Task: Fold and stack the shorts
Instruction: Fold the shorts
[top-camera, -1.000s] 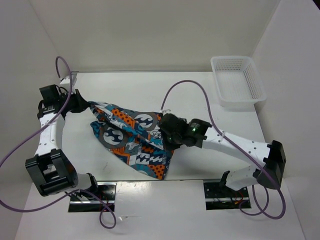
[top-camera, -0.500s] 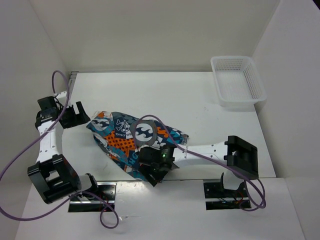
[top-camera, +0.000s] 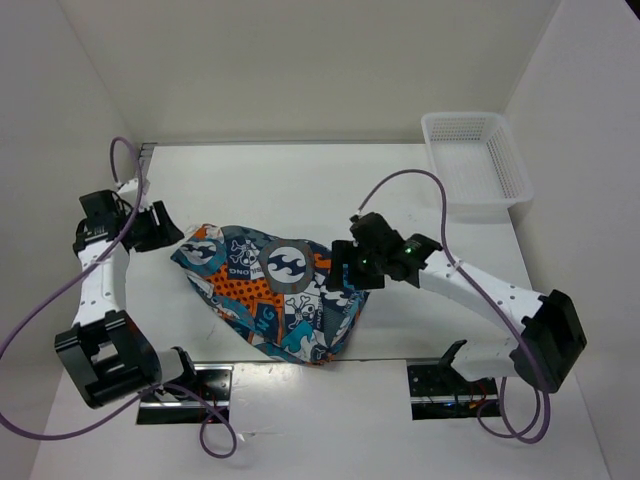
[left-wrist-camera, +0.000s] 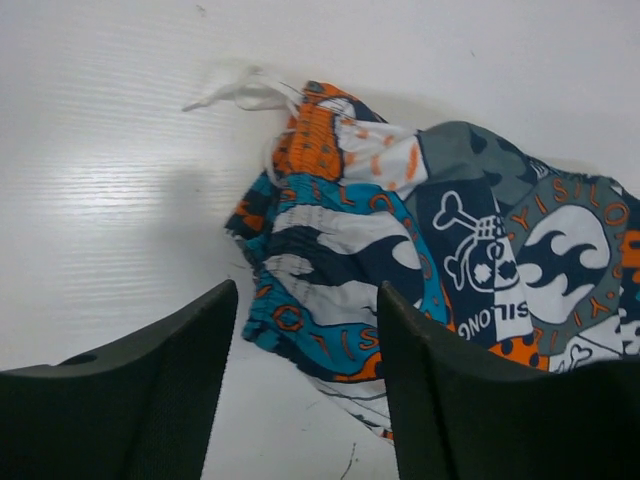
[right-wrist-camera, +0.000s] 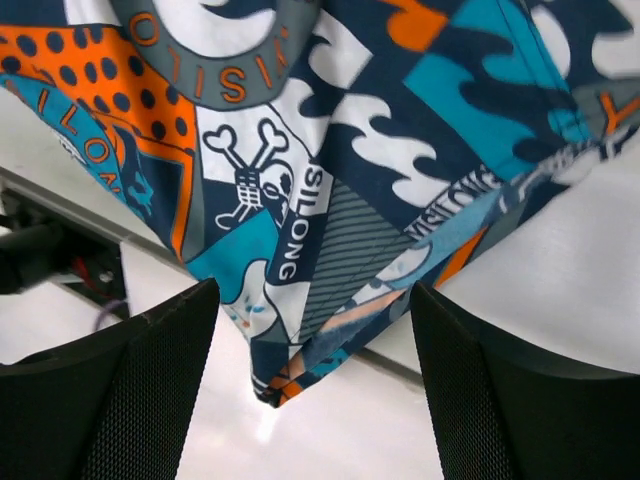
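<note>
The shorts (top-camera: 265, 290) lie in a bunched, folded heap on the white table, left of centre, and their lower corner (right-wrist-camera: 270, 385) hangs over the near edge. My left gripper (top-camera: 168, 227) is open just left of the waistband end, with nothing between its fingers (left-wrist-camera: 150, 400). The waistband (left-wrist-camera: 320, 250) and white drawstring (left-wrist-camera: 240, 95) lie just ahead of it in the left wrist view. My right gripper (top-camera: 342, 274) hovers open over the right edge of the shorts. In the right wrist view the print (right-wrist-camera: 330, 150) fills the gap between the spread fingers (right-wrist-camera: 520, 390), which do not touch it.
A white mesh basket (top-camera: 475, 160) stands at the far right corner of the table. Purple cables (top-camera: 410, 180) loop above both arms. The table's near edge (top-camera: 400, 355) runs just below the shorts, with the arm mounts beneath.
Both grippers have opened and let go of the shorts. The right arm swung down to the near edge, then back up to the right. The shorts now lie more compact.
</note>
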